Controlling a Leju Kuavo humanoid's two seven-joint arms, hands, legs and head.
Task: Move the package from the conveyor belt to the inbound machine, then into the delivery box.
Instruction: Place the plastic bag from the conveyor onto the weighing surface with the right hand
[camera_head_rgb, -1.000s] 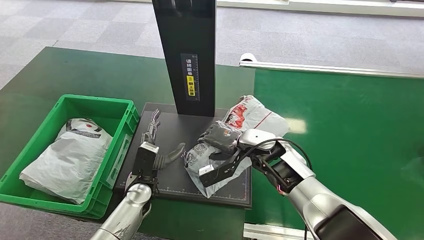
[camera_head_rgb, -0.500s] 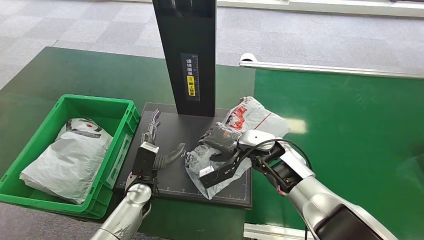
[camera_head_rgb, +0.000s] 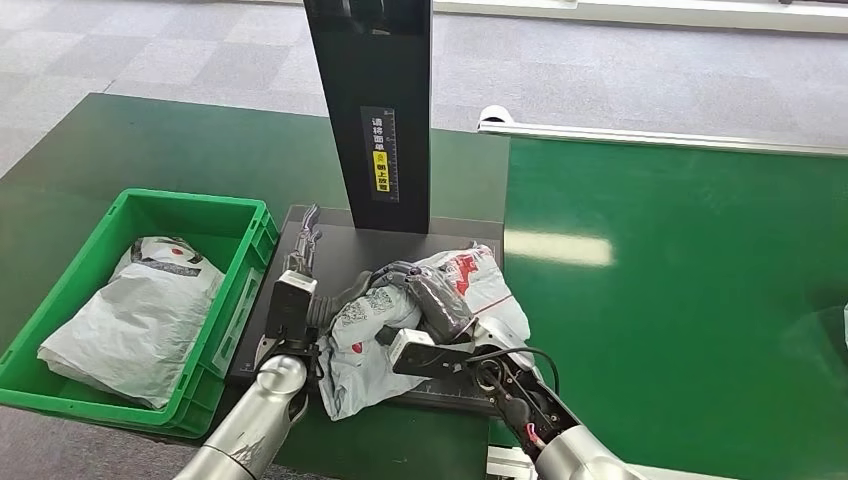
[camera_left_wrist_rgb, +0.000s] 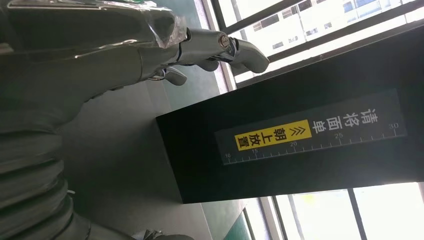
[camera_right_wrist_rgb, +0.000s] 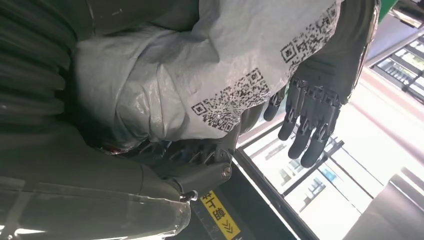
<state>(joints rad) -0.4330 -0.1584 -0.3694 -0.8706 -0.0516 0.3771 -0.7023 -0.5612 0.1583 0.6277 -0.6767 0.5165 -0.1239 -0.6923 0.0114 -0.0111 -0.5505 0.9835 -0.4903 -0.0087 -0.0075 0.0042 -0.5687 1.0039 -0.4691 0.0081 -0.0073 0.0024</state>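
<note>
Gripping the package (camera_head_rgb: 400, 325), right robot hand (camera_head_rgb: 432, 300) sets it on the scanner plate (camera_head_rgb: 345, 255) for reading; left robot hand (camera_head_rgb: 305, 262) spread, empty.

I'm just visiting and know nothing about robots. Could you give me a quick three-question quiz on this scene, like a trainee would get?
1. True or false: the right hand grips the grey package.
2. Where does the package lie? A) on the green belt B) on the black platform C) in the crate
3. What already lies in the green crate?

Key:
1. True.
2. B, with one end hanging over the platform's front edge.
3. Another grey bag.
</note>
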